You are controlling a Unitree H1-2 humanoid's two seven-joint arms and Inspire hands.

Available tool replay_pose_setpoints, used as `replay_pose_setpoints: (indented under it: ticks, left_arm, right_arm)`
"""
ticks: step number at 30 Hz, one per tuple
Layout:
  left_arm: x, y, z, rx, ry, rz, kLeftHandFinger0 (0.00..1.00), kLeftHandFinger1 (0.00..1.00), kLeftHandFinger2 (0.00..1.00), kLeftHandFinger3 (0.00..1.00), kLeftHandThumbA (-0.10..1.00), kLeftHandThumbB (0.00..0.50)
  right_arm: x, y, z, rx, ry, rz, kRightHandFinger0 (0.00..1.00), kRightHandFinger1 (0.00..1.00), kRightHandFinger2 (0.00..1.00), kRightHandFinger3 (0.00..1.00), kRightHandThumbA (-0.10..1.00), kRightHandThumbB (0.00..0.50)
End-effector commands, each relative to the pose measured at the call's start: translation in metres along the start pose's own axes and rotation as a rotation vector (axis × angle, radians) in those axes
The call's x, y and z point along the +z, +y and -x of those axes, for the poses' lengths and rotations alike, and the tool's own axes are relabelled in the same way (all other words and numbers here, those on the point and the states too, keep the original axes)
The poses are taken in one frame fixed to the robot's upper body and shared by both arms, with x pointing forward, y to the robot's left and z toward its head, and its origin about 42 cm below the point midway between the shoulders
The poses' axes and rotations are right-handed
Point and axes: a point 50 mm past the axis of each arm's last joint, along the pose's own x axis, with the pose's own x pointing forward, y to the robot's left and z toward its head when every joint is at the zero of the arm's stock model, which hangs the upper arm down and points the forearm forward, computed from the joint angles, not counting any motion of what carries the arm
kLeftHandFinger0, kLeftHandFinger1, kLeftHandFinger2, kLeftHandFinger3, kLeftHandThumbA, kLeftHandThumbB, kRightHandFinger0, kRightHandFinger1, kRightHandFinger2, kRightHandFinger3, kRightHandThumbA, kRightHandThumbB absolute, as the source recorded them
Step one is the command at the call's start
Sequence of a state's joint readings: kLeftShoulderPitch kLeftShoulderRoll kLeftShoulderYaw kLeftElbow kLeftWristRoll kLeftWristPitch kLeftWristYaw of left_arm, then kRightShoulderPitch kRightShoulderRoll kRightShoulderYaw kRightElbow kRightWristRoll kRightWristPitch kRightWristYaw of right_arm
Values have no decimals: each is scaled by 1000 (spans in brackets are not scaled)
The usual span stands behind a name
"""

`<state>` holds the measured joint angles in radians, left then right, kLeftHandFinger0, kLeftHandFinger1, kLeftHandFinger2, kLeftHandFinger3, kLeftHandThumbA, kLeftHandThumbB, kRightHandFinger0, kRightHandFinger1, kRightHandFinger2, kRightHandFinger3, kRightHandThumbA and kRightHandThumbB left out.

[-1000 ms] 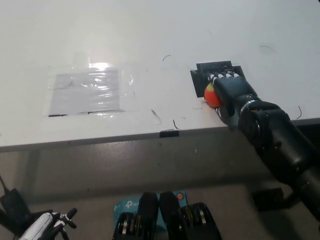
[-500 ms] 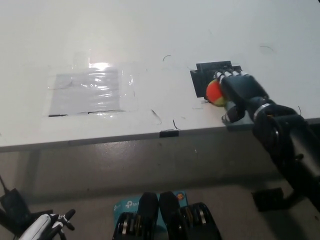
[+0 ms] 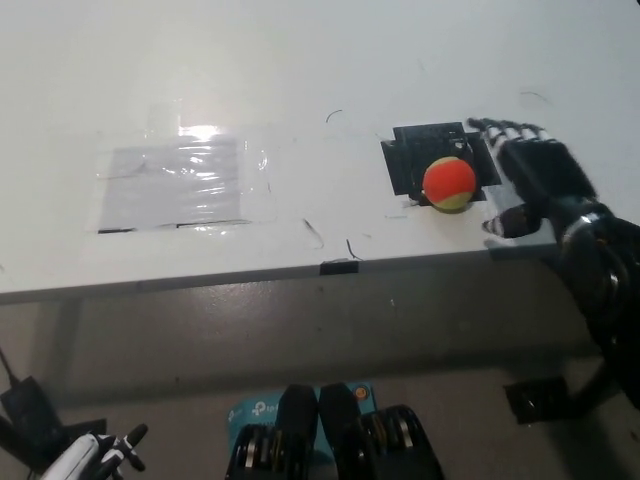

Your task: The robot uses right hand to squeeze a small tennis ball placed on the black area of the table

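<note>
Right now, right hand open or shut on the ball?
Open. Right hand sits beside the ball, fingers spread, a gap between them.

Single head view, steeply down, table (image 3: 300, 60) edge mid-frame

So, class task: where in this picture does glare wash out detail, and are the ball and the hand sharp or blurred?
Head view: a bright glare patch sits on the shiny clear film taped to the table, whitening its upper edge; the ball is fairly sharp on the black area; the right hand beside it looks slightly soft; the left hand at the bottom left is dim.
</note>
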<state>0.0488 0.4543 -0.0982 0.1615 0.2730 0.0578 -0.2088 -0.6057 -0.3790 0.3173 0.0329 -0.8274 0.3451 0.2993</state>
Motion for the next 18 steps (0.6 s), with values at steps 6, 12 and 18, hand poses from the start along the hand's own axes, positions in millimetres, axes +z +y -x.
replay_pose_setpoints:
  ticks: [6,12,18]
  left_arm:
    - [3,9,0,53,-20,11,147,72,254,445,1000,485]
    - [3,7,0,47,-11,2,211,149,347,511,1000,486]
    - [2,5,1,47,-14,-6,209,154,353,511,1000,474]
  right_arm:
    - [-32,1,118,-451,158,-410,0,57,293,680,137,190]
    - [-77,86,192,-498,300,-661,8,33,273,618,-33,176]
    - [-101,153,242,-521,446,-983,0,48,314,701,-44,143]
